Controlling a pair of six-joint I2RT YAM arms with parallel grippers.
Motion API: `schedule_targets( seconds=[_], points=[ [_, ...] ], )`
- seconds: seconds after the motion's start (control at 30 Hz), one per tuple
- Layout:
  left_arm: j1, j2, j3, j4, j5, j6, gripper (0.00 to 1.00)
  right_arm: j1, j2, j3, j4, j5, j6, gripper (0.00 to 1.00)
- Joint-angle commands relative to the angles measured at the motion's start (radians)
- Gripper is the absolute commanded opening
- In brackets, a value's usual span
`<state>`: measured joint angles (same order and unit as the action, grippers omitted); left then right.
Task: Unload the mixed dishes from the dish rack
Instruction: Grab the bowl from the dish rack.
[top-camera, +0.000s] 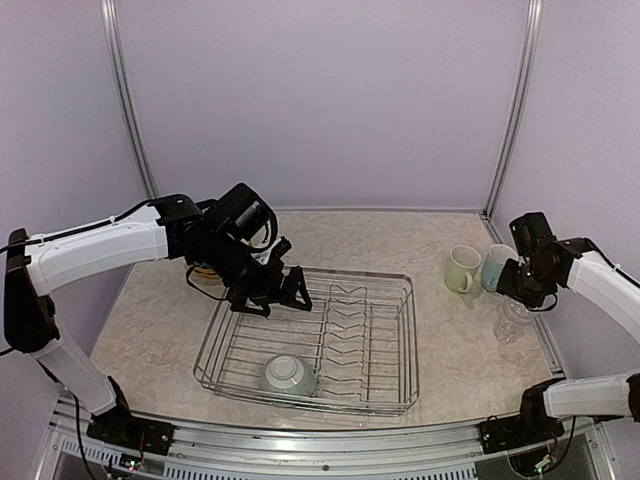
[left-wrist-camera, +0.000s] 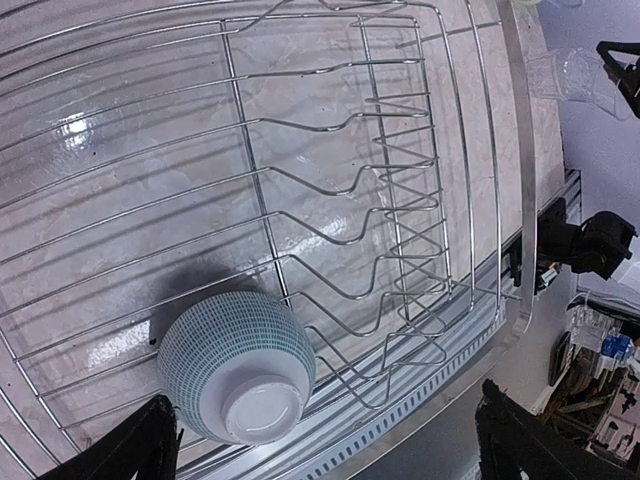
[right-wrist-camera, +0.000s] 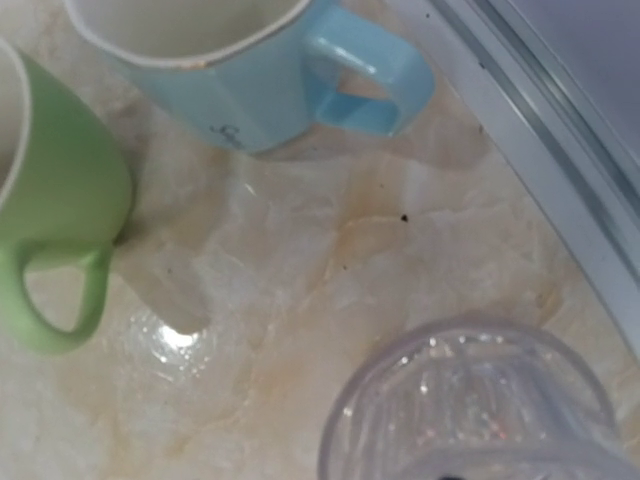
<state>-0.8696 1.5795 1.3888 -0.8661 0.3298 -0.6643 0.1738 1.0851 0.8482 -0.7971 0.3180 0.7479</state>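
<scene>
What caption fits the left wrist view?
Open left gripper over the dish rack, where one overturned bowl sits.

bowl (top-camera: 288, 374) in dish rack (top-camera: 413, 340), mugs (top-camera: 463, 268) right

Upturned grey-green bowl (top-camera: 289, 375) lies in the wire dish rack (top-camera: 345, 335); green mug (top-camera: 463, 269), blue mug (top-camera: 497, 266) and clear glass (top-camera: 513, 320) stand outside.

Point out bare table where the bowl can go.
Bare table lies between the rack's right rim and the glass, and behind the rack up to the wall. The far right is crowded: green mug, blue mug, glass.
</scene>
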Motion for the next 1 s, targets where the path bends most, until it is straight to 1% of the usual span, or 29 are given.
schedule_targets(
  seconds=[0.0, 0.07, 0.23, 0.27, 0.37, 0.4, 0.43, 0.47, 0.53, 0.67, 0.73, 0.8, 0.87, 0.97],
  points=[
    [-0.009, 0.005, 0.022, -0.017, -0.027, 0.020, 0.98, -0.013, 0.004, -0.016, 0.002, 0.001, 0.008, 0.40],
    [-0.009, 0.009, 0.027, -0.017, -0.021, 0.022, 0.98, -0.013, 0.000, -0.021, 0.003, -0.016, 0.008, 0.32],
    [-0.011, 0.023, 0.036, -0.013, -0.019, 0.031, 0.98, -0.013, -0.009, -0.011, -0.030, -0.028, 0.002, 0.08],
    [-0.011, 0.026, 0.038, -0.013, -0.017, 0.033, 0.98, -0.013, -0.010, -0.008, -0.046, -0.029, 0.001, 0.05],
    [-0.010, 0.028, 0.037, -0.007, -0.013, 0.036, 0.98, -0.013, -0.016, 0.008, -0.083, -0.025, -0.007, 0.05],
    [-0.011, 0.029, 0.033, -0.008, -0.012, 0.039, 0.99, -0.013, -0.021, 0.012, -0.087, -0.026, -0.013, 0.07],
    [-0.011, 0.032, 0.031, -0.009, -0.013, 0.043, 0.99, -0.013, -0.027, 0.017, -0.088, -0.029, -0.020, 0.12],
    [-0.011, 0.033, 0.028, -0.012, -0.015, 0.045, 0.99, -0.013, -0.032, 0.021, -0.086, -0.034, -0.026, 0.21],
    [-0.012, 0.040, 0.027, -0.026, -0.015, 0.049, 0.99, -0.013, -0.044, 0.031, -0.076, -0.051, -0.038, 0.35],
    [-0.033, 0.071, 0.028, -0.063, -0.019, 0.057, 0.99, -0.013, -0.063, 0.049, -0.036, -0.113, -0.074, 0.57],
    [-0.055, 0.090, 0.033, -0.084, -0.030, 0.060, 0.99, -0.013, -0.066, 0.063, -0.023, -0.136, -0.094, 0.71],
    [-0.077, 0.116, 0.040, -0.116, -0.059, 0.061, 0.99, -0.013, -0.066, 0.078, -0.016, -0.163, -0.120, 0.82],
    [-0.097, 0.140, 0.046, -0.143, -0.090, 0.061, 0.99, -0.013, -0.065, 0.089, -0.005, -0.199, -0.154, 0.89],
    [-0.117, 0.176, 0.048, -0.178, -0.122, 0.056, 0.99, -0.013, -0.073, 0.096, 0.010, -0.249, -0.186, 0.92]
  ],
)
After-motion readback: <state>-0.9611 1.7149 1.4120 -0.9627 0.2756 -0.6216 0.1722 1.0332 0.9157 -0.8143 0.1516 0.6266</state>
